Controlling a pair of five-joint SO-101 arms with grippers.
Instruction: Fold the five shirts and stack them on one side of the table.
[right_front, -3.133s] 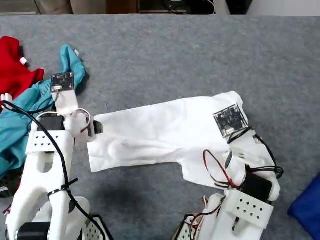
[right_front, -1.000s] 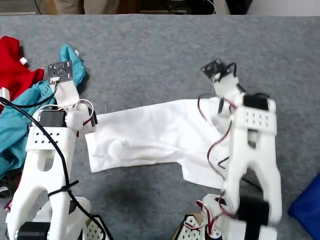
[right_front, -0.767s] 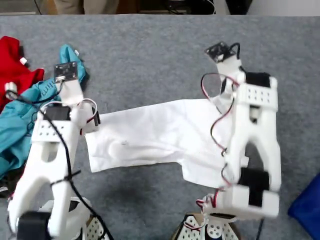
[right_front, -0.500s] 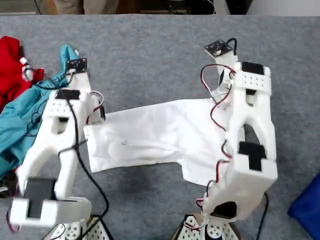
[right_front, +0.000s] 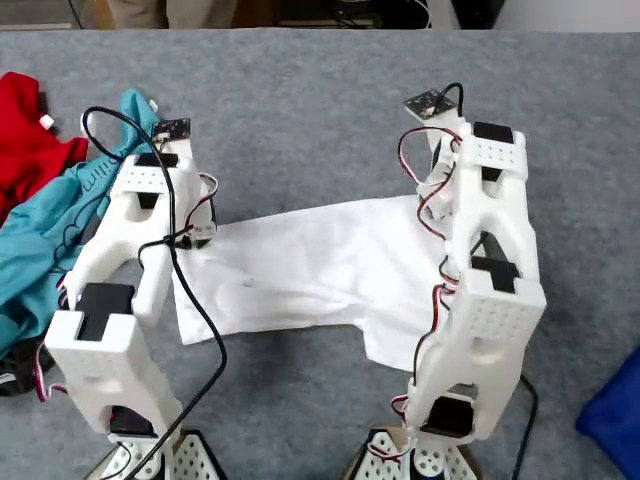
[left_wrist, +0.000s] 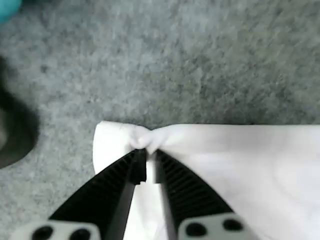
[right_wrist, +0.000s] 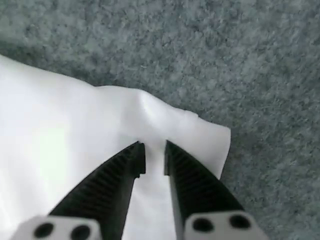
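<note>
**The left claw pinches the far edge of the white shirt while the right is still closing**

The white shirt lies spread across the middle of the desk, partly folded into a long band. A broader flap lies at its near right. The left claw is closed on the shirt's far left corner, where the cloth bunches into a small pucker at the tips. The right claw sits at the far right corner with its jaws drawn nearly together. A ridge of cloth runs up to them, but they are still apart and not gripping yet.

The step in hand seems to be a fold of the far edge towards the near side. To do it well, both corners should rise together and travel level, so the edge stays taut and lands square on the near edge. The right pinch is worth confirming before any lift. The teal shirt and red shirt lie heaped at far left, well clear of the fold. A blue cloth lies at the near right edge.

A moment ago, both arms were already reaching out over the shirt, with their claws higher. Since then each has come down to the shirt's far edge. The shirt itself has hardly shifted.
</note>
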